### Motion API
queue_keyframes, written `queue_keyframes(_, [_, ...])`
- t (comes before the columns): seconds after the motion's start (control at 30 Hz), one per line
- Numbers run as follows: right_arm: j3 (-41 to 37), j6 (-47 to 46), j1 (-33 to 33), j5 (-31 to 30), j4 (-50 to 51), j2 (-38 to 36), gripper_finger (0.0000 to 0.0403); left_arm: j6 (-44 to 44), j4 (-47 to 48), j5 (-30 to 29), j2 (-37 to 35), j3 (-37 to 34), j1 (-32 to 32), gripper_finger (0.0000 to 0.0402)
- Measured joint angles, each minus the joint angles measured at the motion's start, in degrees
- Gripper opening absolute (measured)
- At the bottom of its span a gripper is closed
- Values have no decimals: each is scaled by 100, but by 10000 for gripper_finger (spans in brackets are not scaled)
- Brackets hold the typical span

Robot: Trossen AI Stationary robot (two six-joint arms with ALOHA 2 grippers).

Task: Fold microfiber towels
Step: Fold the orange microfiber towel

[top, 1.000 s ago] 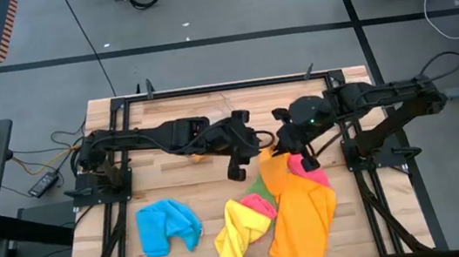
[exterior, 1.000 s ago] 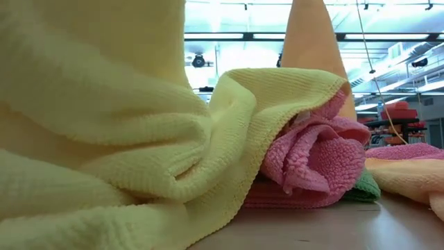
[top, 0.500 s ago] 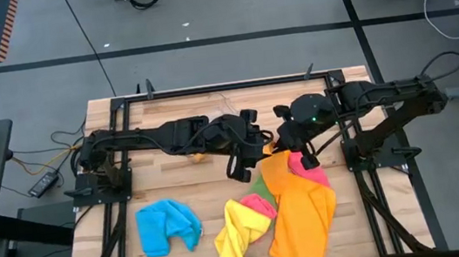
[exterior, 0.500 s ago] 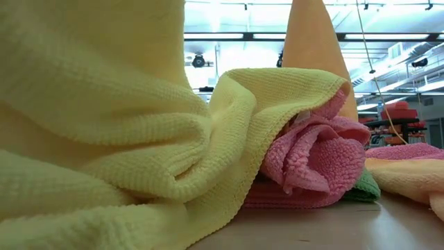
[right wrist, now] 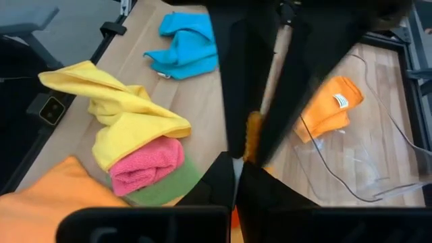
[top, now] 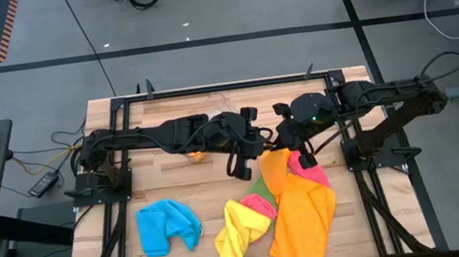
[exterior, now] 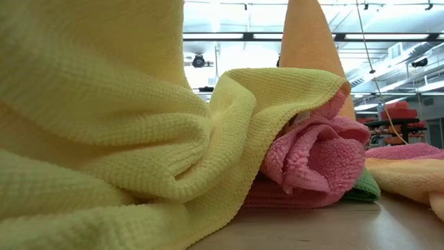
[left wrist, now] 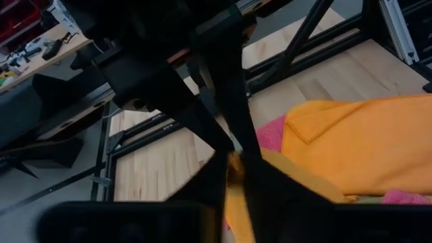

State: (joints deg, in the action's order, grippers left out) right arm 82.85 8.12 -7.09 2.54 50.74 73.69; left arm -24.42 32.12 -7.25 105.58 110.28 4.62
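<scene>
At the middle of the surface, toward the right: the large orange towel lies spread from the near edge up to the two grippers, its upper corner lifted off the wood.
Orange towel and fingers: in the left wrist view a strip of the orange cloth sits pinched between the left gripper's dark fingers; in the right wrist view a narrow orange edge shows in the slit between the right gripper's fingers.
Left gripper: fingers closed on the orange towel's upper corner, just left of the right gripper.
Right gripper: fingers closed on the same upper edge, close beside the left one, so the cloth bunches between them.
Under the orange towel: a pink towel and a green towel peek out at its left edge; more pink shows at its right.
Yellow towel: crumpled, just left of the orange one, touching the pink; in the low view it fills the foreground, draped over the pink roll.
Blue towel: bunched, well apart to the left.
Small folded orange towel: beside a clear plastic tub, toward the far side of the surface.
</scene>
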Motion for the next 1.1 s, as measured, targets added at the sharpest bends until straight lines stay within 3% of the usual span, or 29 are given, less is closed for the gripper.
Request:
queue_keyframes(0.13, [0, -96, 0, -3, 48, -2, 16, 20, -15, -149, 0, 0, 27, 14])
queue_keyframes(0.47, [-861, -236, -22, 385, -275, 0, 72, -5, -51, -1594, 4, 0, 96, 9])
queue_keyframes(1.1, [-3676, -961, -22, 571, -2989, -153, 64, 310, 395, -1750, 4, 0, 58, 21])
